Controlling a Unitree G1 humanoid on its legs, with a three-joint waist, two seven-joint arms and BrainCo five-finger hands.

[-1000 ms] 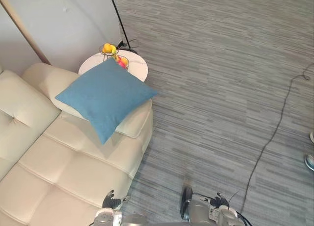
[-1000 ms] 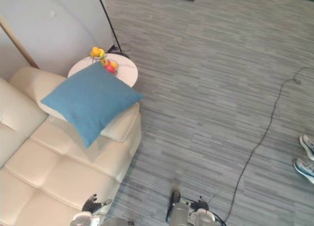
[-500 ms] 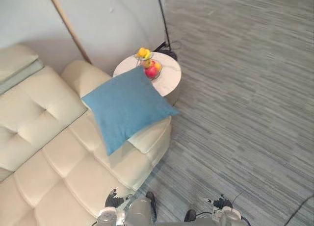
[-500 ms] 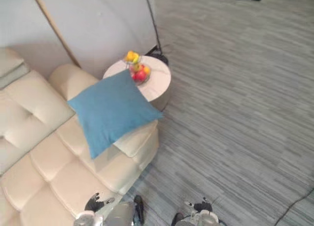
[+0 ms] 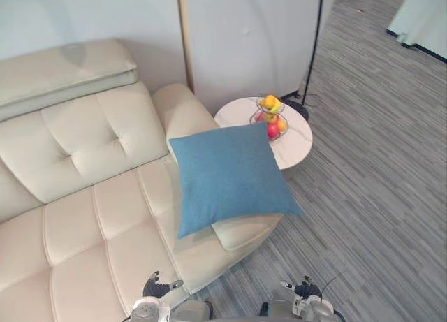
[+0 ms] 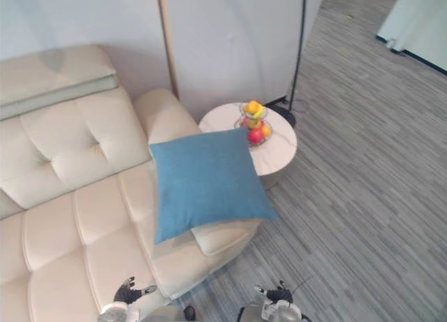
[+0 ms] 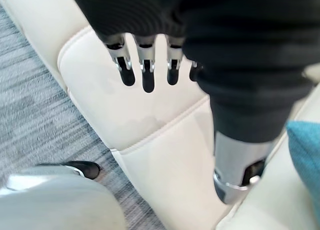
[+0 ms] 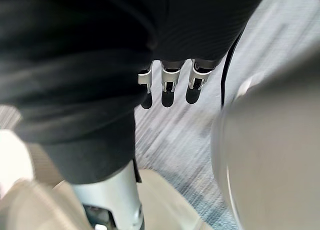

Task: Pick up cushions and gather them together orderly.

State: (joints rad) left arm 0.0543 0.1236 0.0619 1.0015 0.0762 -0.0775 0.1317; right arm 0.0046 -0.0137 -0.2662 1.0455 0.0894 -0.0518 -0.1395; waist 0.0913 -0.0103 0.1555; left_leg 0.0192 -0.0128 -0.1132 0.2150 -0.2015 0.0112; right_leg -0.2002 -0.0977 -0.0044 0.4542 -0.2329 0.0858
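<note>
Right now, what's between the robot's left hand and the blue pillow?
Just bare cream sofa seat. In the left eye view, nothing lies on it between the left hand and the blue pillow.

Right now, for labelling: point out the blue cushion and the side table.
blue cushion [image 5: 227, 175]: left eye view, centre of its face.
side table [image 5: 299, 142]: left eye view, bare top near its rim.

Blue cushion [image 5: 227, 175] on cream sofa [image 5: 91, 217] armrest; fruit bowl [image 5: 271, 119] on rnd table [image 5: 297, 146].

Eye views: high on the head, facing down; both share sofa [image 5: 84, 196] and floor [image 5: 377, 196].
Left wrist view: close along left hand [image 7: 147, 73], onto sofa.
Right wrist view: close along right hand [image 8: 170, 83], onto floor.
</note>
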